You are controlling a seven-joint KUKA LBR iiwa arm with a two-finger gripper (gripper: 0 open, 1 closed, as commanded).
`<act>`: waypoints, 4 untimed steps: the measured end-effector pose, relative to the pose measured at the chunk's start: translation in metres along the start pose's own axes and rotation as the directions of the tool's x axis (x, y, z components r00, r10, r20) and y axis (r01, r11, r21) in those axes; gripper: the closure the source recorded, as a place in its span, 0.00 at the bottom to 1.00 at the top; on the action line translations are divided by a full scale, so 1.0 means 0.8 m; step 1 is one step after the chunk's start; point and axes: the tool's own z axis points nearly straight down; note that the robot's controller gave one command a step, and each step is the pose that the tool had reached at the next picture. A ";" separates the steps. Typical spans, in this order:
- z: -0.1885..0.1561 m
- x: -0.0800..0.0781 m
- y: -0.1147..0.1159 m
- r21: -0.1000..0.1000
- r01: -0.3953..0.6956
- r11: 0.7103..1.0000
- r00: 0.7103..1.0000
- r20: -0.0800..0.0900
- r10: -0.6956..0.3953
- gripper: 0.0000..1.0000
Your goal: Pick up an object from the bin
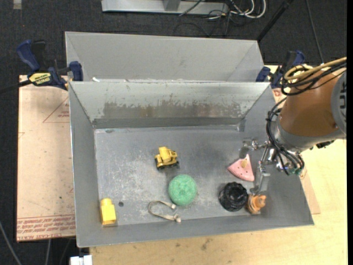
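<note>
Small orange lump (256,203) sits just right of the black round thing (233,196). Just behind the black thing is a pink wedge (241,170). It looks light and smooth, maybe plastic, so I'd pinch its flat faces. The gripper (261,170) hangs behind-right of it; can't tell if the jaws are apart.

cover: rounded orange-brown wrist shell (306,112) above tool | cables: black and yellow loops (298,73) over shell | tool: slim silver metal gripper (260,173), seemingly thin coloured wires (289,164) beside it

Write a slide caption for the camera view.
Robot hand near a pink wedge, black knob and orange toy in the bin.
</note>
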 end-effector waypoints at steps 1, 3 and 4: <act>-0.006 -0.002 0.001 0.001 0.003 1.000 1.000 0.007 -0.003 0.00; 0.038 0.021 0.001 0.001 0.108 0.994 0.994 0.004 -0.108 0.00; 0.053 0.049 -0.001 0.001 0.403 0.915 0.915 0.008 -0.403 0.00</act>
